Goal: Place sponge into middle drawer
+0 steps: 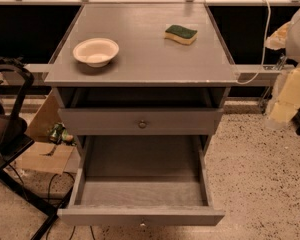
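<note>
The sponge (pixel 181 34), yellow with a dark green top face, lies on the cabinet top (pixel 140 59) at the back right. The middle drawer (pixel 140 216), grey with a small round knob, is pulled far out at the bottom, and nothing lies in it. My arm shows as a white and pale yellow shape at the right edge. The gripper (pixel 286 99) hangs there beside the cabinet, well to the right of and below the sponge, touching nothing.
A cream round bowl (pixel 96 51) sits on the cabinet top at the left. The upper knobbed drawer (pixel 142 120) is shut. A black chair frame (pixel 10 134) stands at the left, with cardboard (pixel 42 154) and cables on the speckled floor. A white cable (pixel 265 39) hangs at the right.
</note>
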You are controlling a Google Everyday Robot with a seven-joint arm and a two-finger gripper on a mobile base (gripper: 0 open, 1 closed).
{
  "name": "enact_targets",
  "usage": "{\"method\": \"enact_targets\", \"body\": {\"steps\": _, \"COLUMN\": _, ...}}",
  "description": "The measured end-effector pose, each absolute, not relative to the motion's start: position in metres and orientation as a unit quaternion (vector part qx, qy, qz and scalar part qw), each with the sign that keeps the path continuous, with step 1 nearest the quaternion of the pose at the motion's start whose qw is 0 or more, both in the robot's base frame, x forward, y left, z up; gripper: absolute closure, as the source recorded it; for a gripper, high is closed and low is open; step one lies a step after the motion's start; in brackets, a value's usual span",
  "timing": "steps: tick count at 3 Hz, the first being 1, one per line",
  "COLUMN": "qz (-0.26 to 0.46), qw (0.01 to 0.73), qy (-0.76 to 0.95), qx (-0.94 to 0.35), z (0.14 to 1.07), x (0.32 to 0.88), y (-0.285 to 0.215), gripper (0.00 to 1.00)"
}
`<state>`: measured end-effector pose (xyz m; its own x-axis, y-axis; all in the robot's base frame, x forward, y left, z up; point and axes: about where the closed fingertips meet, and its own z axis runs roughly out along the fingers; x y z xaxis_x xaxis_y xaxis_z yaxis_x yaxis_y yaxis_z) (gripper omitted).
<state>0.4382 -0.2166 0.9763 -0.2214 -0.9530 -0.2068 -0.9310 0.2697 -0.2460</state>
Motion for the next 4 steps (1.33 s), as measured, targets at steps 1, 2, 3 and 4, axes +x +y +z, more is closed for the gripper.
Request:
{"method": "enact_targets", "body": {"steps": 1, "qz": -0.035, "qw": 0.159, "qy": 0.781, "qx": -0.603, "z": 0.976, "x": 0.438, "y": -0.217, "gripper": 0.00}}
{"method": "enact_targets", "body": {"steps": 2, "qz": -0.049, "qw": 0.198, "qy": 0.777, "qx": -0.595, "z": 0.979, "x": 0.458, "y": -0.226, "gripper": 0.00}}
{"method": "enact_targets", "body": {"steps": 3, "qz": -0.063, "qw": 0.279, "qy": 0.771, "qx": -0.569, "z": 0.986, "x": 0.507, "y": -0.243, "gripper": 0.00}}
{"method": "enact_targets", "body": {"steps": 4, "qz": -0.066, "qw": 0.348, "qy": 0.761, "qx": -0.544, "z": 0.996, "x": 0.562, "y": -0.252, "gripper": 0.00}}
